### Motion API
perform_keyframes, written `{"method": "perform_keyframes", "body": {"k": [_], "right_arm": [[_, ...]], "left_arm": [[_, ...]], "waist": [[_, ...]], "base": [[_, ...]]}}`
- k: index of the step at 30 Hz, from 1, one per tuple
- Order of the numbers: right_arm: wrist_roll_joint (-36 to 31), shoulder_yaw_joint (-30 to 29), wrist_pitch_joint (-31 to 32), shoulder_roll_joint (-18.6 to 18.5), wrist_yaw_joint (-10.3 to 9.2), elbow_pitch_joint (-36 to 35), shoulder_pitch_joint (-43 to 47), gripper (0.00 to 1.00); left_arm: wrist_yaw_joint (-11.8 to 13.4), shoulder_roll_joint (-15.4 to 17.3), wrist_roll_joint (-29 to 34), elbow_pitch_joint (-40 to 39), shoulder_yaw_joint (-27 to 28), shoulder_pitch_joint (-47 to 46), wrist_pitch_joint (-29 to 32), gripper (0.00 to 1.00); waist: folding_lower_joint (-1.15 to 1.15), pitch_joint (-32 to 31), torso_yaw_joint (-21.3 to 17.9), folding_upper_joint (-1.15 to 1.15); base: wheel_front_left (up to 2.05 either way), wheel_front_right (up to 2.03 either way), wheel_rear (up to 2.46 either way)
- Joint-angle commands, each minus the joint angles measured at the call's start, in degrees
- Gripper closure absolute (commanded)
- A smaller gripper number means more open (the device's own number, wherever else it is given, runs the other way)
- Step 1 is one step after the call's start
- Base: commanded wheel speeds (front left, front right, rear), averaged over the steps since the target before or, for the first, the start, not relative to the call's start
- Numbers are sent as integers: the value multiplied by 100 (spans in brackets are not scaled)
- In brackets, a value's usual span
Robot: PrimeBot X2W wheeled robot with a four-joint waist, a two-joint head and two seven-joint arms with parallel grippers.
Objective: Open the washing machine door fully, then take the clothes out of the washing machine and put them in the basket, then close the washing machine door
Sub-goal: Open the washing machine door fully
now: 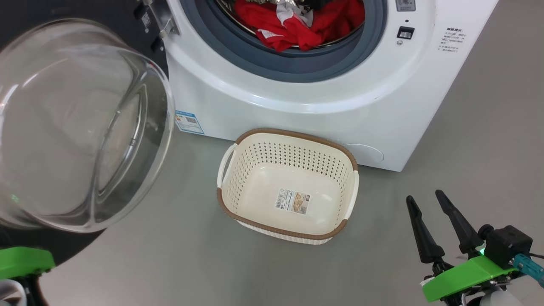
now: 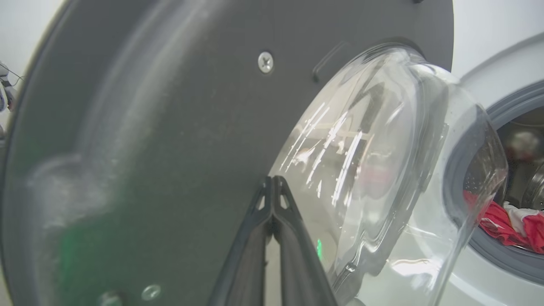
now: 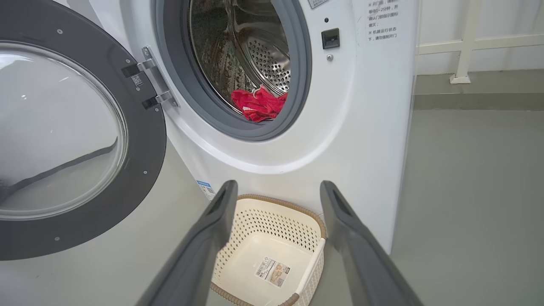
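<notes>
Standing open, 1 door (image 1: 80,127), 1 basket (image 1: 293,134) nearby

Bright, even light; glare streaks the washing machine door (image 2: 340,140), blurred close up.

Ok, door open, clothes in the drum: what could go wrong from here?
1. The shut left fingers point at the dark inner face of the washing machine door, right beside the bulging glass; a push could slide onto it.
2. The clothes lie behind the grey rubber ring and might snag there.
3. The basket is small, so a loose drop may miss.
</notes>
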Motion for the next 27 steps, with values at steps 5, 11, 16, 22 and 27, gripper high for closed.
{"method": "perform_keyframes", "body": {"k": [5, 11, 16, 22, 27], "right_arm": [[89, 164, -52, -80, 2, -147, -195, 0], [83, 173, -52, -59, 2, -129, -177, 0], [80, 200, -52, -14, 2, -100, -121, 0], [78, 184, -52, 15, 2, -107, -81, 0], [81, 113, -52, 37, 2, -115, -25, 0]], "left_arm": [[-132, 410, 186, 227, 553, -358, -23, 100], [-308, 343, 341, 341, 676, -401, -23, 100], [-442, 216, 426, 252, 651, -235, -23, 100], [-595, 121, 426, 53, 548, 64, -23, 100], [-661, 81, 379, -211, 327, 374, -23, 82]], "waist": [[0, 19, -30, 0], [0, -59, -39, 0], [0, -199, -52, 0], [0, -338, -89, 0], [0, -442, -132, 0]], "base": [[0, 0, 0], [0, 0, 0], [0, 0, 0], [0, 0, 0], [0, 0, 0]]}}
